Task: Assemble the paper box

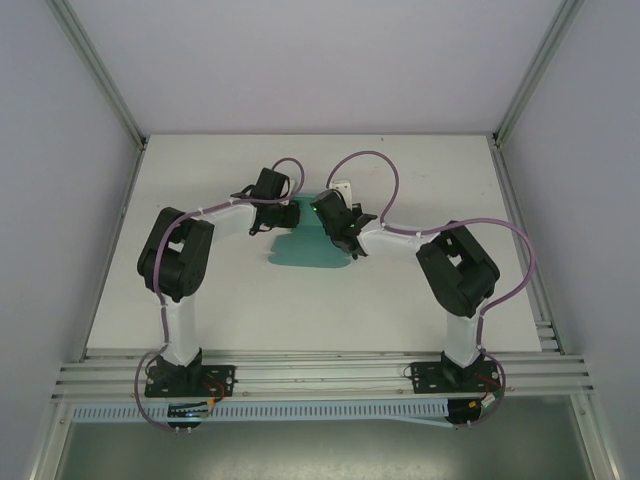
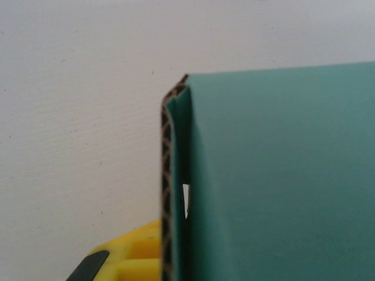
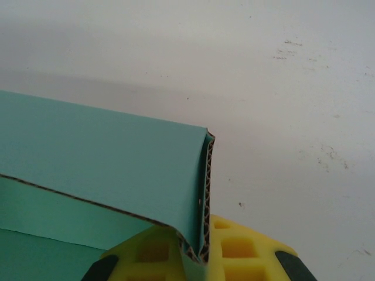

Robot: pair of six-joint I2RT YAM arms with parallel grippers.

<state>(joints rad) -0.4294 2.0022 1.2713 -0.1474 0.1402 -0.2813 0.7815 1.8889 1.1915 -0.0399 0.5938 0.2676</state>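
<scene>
You have one box [image 1: 312,250], part-folded, at the middle of the table [image 1: 200,180]. Two grippers meet it: your right gripper [image 3: 196,252] clamps a folded edge; your left gripper [image 1: 286,213] touches its left side, but you cannot tell whether it grips.

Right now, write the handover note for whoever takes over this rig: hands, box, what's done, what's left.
Right hand: shut on the folded far edge of the paper box.
Left hand: at that edge's other end, one pad against the card; grip unconfirmed.
Box: on the table, mostly a flat sheet, far panel raised between the hands.
Done: that one fold.
Left: the remaining walls and flaps, it seems.
</scene>
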